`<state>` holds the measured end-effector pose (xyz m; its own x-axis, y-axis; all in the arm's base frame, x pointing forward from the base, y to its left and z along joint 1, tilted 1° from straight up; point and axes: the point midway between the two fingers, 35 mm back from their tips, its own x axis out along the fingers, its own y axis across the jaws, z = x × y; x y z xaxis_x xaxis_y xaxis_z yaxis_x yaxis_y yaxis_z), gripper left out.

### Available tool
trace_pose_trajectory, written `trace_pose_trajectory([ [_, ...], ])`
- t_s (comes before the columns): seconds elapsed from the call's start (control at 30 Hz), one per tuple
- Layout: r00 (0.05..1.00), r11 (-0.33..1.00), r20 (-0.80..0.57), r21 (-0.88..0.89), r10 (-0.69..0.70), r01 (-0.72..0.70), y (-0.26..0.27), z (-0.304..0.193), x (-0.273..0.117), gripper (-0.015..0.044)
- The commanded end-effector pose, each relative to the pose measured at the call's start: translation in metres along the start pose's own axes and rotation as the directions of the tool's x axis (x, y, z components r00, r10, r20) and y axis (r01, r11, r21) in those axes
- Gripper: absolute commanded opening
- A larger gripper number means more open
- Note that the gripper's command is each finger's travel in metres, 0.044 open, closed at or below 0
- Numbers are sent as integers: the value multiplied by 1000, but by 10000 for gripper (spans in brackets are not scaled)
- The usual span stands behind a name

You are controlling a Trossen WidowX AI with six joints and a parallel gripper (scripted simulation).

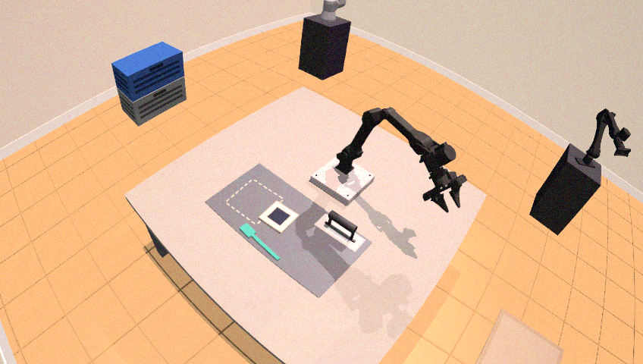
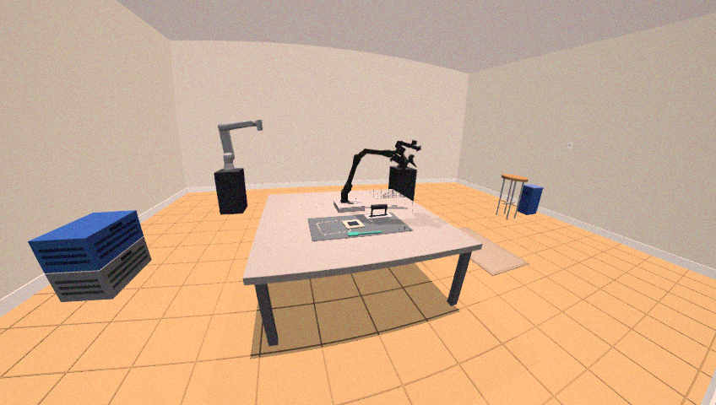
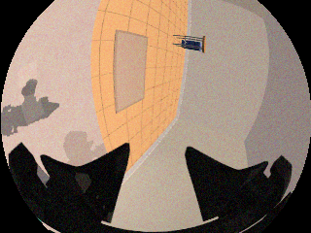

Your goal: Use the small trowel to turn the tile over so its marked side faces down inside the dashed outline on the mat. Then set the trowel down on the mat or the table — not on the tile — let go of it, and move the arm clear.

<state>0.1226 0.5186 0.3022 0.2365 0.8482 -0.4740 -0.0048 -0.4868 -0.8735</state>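
Observation:
The tile is cream with a dark blue square facing up. It lies on the grey mat, just outside the near corner of the dashed outline. The teal trowel lies flat on the mat in front of the tile, apart from it. My gripper is open and empty. It hangs high above the table's right side, far from the trowel and tile, with its fingers pointing outward, toward the room's right side.
A black-handled block on a white plate stands on the mat to the right of the tile. The arm's base plate sits behind the mat. The wrist view shows a floor rug, a stool with a blue box, and the arm's shadow on the table.

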Motion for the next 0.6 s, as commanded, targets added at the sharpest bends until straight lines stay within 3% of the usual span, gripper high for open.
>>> trace_pose_trajectory([
  [0.0,997,995,-28,79,68,-66,21,-22,2,270],
  [0.57,907,852,-134,421,398,-311,125,-120,-13,270],
])
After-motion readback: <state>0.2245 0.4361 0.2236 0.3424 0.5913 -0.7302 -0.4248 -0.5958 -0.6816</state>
